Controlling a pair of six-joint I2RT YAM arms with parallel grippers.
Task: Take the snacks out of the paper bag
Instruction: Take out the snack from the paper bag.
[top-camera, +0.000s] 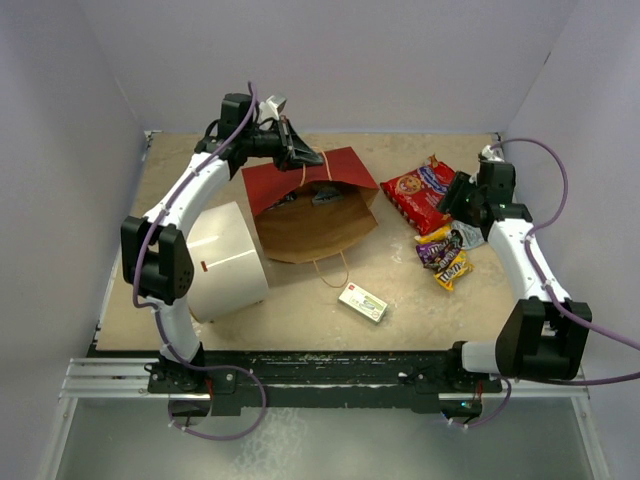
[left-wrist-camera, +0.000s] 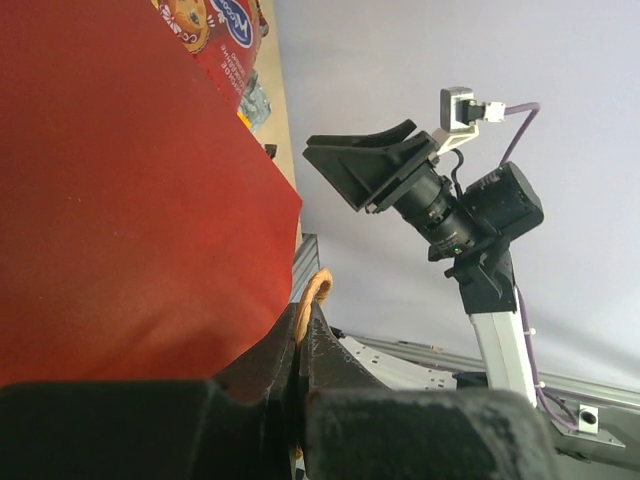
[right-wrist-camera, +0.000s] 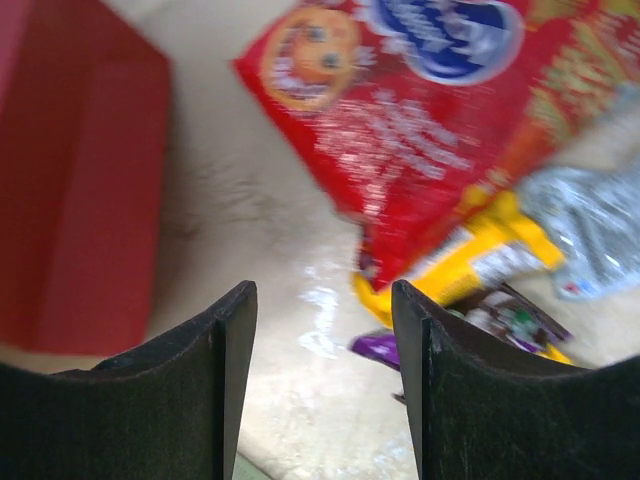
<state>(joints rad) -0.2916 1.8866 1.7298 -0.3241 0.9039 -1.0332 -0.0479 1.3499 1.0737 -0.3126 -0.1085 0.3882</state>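
The left gripper is pinched tight on a thin twisted handle of the large red paper bag with a brown kraft inside. The bag hangs from that gripper and spreads toward the arm bases, mouth gaping over the counter.

The right gripper stands with its jaws apart and nothing between them. Straight ahead of it lies the big red cookie bag with a blue logo. Just past its right finger sit a yellow candy pack, a dark brown pack and a crinkled silvery-blue wrapper. The paper bag is well off to its left.

By the look of it, most of the job is done: the snacks form a loose heap on the counter, outside the bag. Two small greyish shapes show inside the bag's mouth, close under the left gripper. Whether they are the last packets or only print and shadow cannot be told. If they are snacks, they are what remains.
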